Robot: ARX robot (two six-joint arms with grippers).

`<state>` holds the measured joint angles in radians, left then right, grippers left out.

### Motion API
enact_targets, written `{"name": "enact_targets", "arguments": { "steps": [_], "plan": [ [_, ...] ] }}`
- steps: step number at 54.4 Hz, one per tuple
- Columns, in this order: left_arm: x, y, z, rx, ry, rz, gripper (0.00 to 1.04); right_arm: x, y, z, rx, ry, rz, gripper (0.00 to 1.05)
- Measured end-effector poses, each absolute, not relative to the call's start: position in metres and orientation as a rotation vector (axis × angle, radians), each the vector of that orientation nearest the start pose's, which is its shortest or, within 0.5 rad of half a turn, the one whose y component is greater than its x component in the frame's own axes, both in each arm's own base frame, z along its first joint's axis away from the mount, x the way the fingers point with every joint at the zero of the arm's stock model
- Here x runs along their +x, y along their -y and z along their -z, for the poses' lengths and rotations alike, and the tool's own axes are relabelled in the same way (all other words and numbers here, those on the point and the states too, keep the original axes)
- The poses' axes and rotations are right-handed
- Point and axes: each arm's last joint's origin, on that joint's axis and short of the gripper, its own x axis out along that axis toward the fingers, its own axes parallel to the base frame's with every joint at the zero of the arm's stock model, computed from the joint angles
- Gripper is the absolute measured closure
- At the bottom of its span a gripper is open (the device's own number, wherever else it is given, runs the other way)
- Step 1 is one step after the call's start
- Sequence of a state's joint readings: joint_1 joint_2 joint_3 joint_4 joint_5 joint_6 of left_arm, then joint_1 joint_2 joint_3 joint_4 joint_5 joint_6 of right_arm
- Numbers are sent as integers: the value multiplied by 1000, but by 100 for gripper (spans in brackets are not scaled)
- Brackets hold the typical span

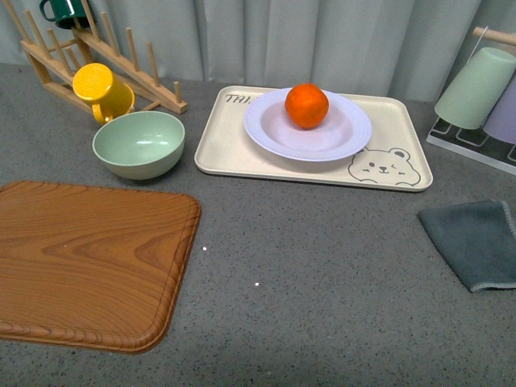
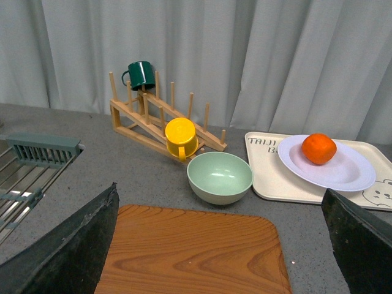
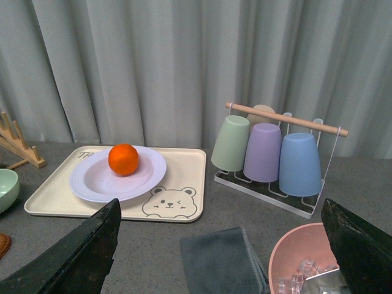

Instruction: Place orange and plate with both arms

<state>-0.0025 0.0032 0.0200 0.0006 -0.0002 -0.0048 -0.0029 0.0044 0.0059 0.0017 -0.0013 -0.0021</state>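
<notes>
grey counter (image 1: 322, 266) | orange (image 1: 306, 106) in upright plate (image 1: 308, 125) on tray (image 1: 234, 145) | both hands spread

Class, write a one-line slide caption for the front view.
Orange resting in the lavender plate on a bear-print tray.

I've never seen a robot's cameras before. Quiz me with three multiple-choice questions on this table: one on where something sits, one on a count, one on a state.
1. Where is the orange?
A. in the green bowl
B. on the plate
C. on the wooden board

2. How many cups hang upside down on the wire rack?
A. two
B. four
C. six

3. What are the left gripper and right gripper holding?
A. nothing
B. the plate
C. a cloth

Key: 1 B, the orange rests on the plate, which sits on the bear tray. 2 B, green, purple, blue and a beige one behind. 3 A, nothing lies between either pair of dark fingers.
</notes>
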Motion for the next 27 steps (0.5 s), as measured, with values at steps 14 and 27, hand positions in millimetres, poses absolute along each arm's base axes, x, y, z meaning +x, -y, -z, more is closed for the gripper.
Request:
{"name": "enact_targets", "arguments": {
  "steps": [14, 27],
  "plan": [
    [97, 0, -170, -5, 17, 3, 6, 98, 0, -165, -2, 3, 2, 9],
    [97, 0, -170, -5, 17, 2, 6, 98, 0, -165, -2, 3, 2, 9]
  ]
}}
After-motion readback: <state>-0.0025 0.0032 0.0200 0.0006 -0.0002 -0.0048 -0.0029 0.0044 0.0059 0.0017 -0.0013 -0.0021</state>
